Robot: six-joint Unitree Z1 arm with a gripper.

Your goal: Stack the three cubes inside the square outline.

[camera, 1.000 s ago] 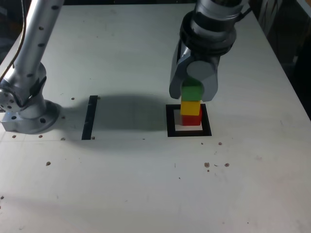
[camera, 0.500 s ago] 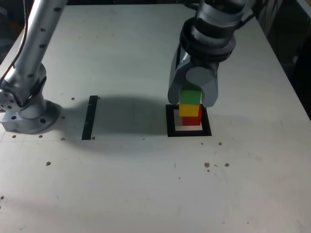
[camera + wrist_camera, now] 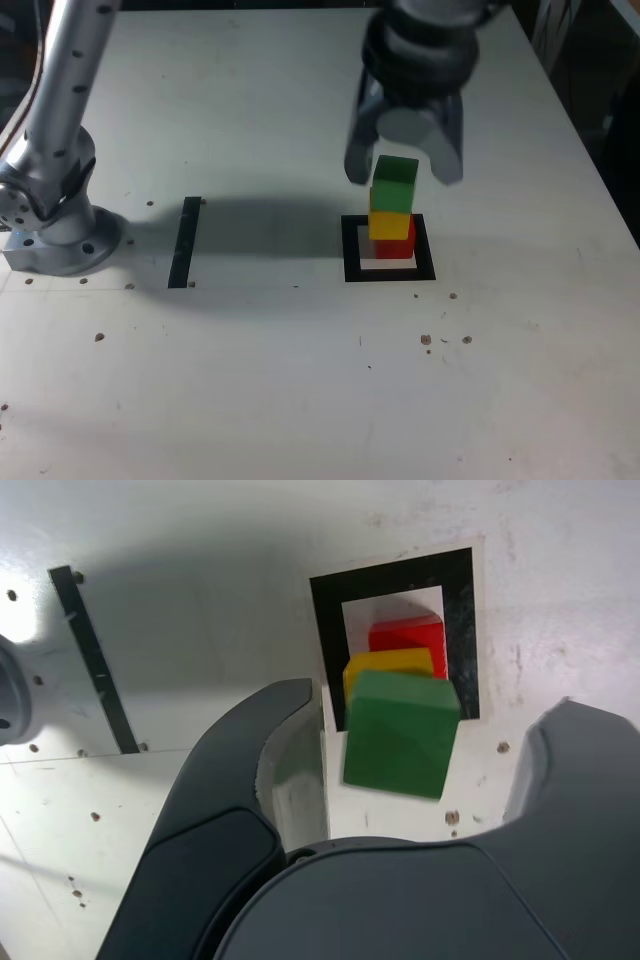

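White table [image 3: 300,380] filling almost whole exterior view, with grey arm base [image 3: 50,225] at middle left. Grey gripper [image 3: 404,168] in upper centre of that view, above the stack, fingers [image 3: 360,150] apart and clamped on nothing; a clear gap on each side of the top block in the wrist view too [image 3: 400,810]. Black square outline [image 3: 389,248] just right of centre, pale inside. Narrow black strip [image 3: 184,241] to the left of it, well apart, not part of the job.

Inside the outline, three cubes in one column: red cube [image 3: 396,247] at bottom, touching the pale centre; yellow cube [image 3: 391,225] on it; green cube [image 3: 394,185] on top. Green one sitting a little off, slightly shifted and turned against the yellow one as the wrist view shows, but supported.

Judged from this: stacking itself looks done, all three blocks up and inside the frame. Left only: lifting the gripper straight away without brushing the green cube, since a small touch could push the column over. Cannot tell if the stack is fully steady.
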